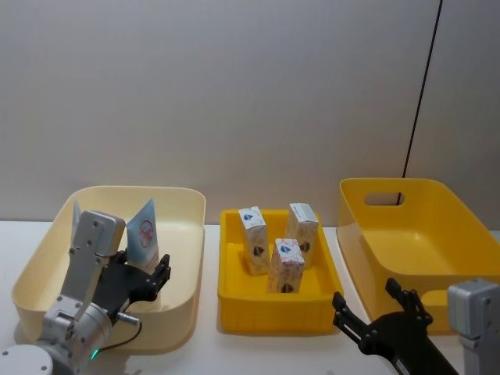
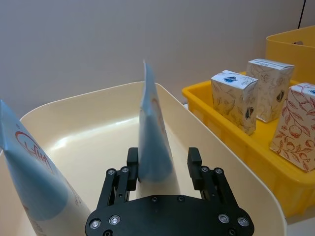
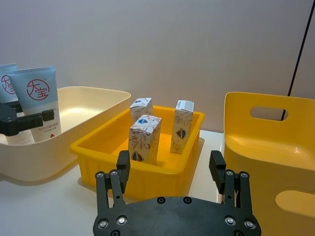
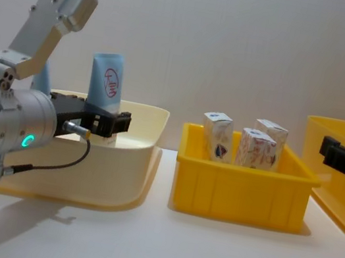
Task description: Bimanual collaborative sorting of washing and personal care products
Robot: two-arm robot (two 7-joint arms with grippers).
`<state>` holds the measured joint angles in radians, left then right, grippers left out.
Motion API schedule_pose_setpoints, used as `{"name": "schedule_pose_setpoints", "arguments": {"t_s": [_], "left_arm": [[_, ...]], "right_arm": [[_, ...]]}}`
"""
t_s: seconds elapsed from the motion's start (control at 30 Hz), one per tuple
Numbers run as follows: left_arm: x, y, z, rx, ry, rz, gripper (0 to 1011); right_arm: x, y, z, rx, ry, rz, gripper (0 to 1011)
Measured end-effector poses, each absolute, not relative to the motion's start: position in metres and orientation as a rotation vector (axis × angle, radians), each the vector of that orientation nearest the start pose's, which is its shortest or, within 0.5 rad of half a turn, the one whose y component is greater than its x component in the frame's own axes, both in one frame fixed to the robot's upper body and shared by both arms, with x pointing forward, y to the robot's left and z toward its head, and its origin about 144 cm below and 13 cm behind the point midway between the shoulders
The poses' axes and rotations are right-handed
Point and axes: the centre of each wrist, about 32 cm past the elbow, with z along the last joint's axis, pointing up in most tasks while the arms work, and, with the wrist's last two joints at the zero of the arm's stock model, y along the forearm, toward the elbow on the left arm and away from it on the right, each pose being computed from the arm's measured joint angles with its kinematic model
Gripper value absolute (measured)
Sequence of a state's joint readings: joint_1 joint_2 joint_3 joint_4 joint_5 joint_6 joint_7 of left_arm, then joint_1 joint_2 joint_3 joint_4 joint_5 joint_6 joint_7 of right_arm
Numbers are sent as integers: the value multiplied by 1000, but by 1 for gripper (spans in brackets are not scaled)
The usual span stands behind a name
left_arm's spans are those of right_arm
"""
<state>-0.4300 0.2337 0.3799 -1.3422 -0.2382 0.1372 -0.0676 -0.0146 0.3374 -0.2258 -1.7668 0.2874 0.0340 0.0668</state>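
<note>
Two light-blue tubes stand in the cream bin [image 1: 184,205]. My left gripper [image 1: 160,273] is open inside that bin, its fingers on either side of the nearer tube [image 2: 152,142], with a gap on one side. The other tube [image 2: 29,182] leans beside it. Three white cartons [image 1: 254,238] [image 1: 301,233] [image 1: 286,266] stand upright in the small yellow tray [image 1: 277,316]. My right gripper [image 1: 366,295] hangs open and holds nothing, in front of the gap between the tray and the large yellow bin [image 1: 422,234].
The three containers stand in a row on the white table, cream at the left, tray in the middle, large bin at the right. A grey wall stands close behind them. White tabletop lies free in front.
</note>
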Motion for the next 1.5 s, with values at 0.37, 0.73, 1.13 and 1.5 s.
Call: {"name": "schedule_pose_setpoints", "arguments": {"t_s": [0.37,0.73,1.13,1.5], "left_arm": [[564,198,1210,110,-72,1212,371],[564,200,1211,104,-77,1199,297],[562,215,1234,21,-142,1121,292],[559,220,1260,-65,-162,981,294]], "right_arm": [[443,-237,1189,26,-75,-1229,1001],[443,-237,1189,26,-75,-1230,1001],[443,-237,1189,26,-75,-1229,1001],[443,-237,1189,26,-75,-1229,1001]]}}
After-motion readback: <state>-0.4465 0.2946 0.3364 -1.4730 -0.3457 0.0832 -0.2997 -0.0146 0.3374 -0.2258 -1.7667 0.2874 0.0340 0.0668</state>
